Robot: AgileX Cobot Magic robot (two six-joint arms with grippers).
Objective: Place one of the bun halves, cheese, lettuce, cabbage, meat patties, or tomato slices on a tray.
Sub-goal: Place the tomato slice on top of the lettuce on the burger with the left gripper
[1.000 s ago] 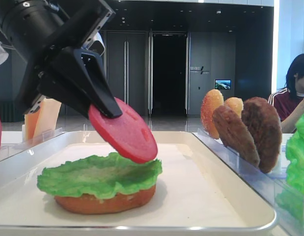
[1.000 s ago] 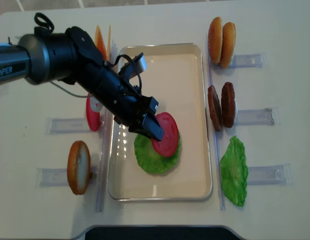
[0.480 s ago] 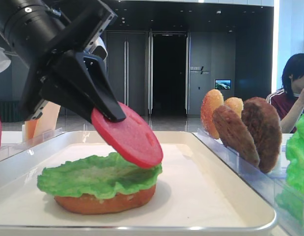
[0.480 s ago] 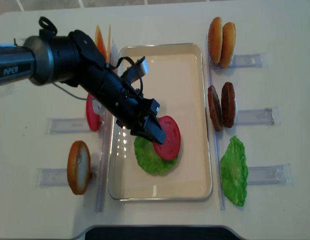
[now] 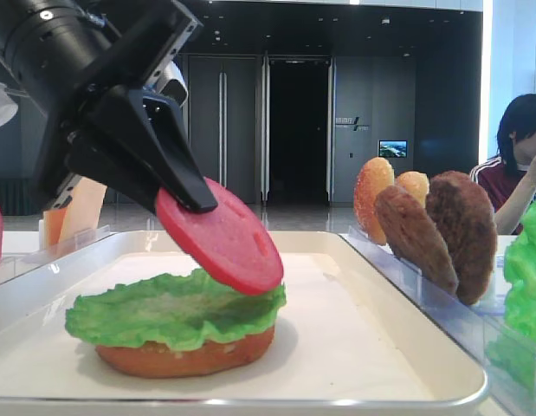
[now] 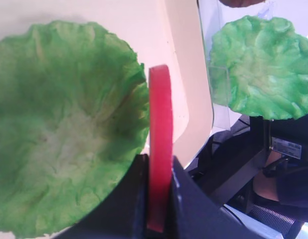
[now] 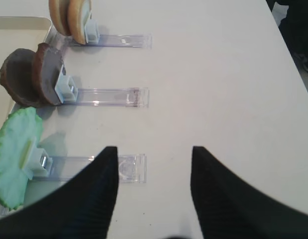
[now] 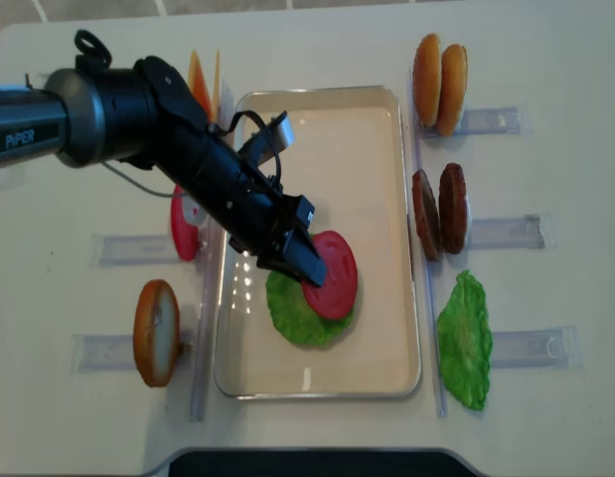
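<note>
Exterior high view, nearest first: a bun half (image 5: 185, 355) under lettuce (image 5: 172, 308) sits on the tray (image 5: 423, 364), the left gripper (image 5: 185, 195) pinches a tilted tomato slice (image 5: 220, 236) just above, which could slide off rightward if released steeply, while the right gripper (image 7: 154, 164) is out of view.

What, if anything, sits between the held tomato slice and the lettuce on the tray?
Nothing visible does. The left gripper is shut on the tomato slice, held tilted, its lower edge at or just above the lettuce on the bun half in the tray.
</note>
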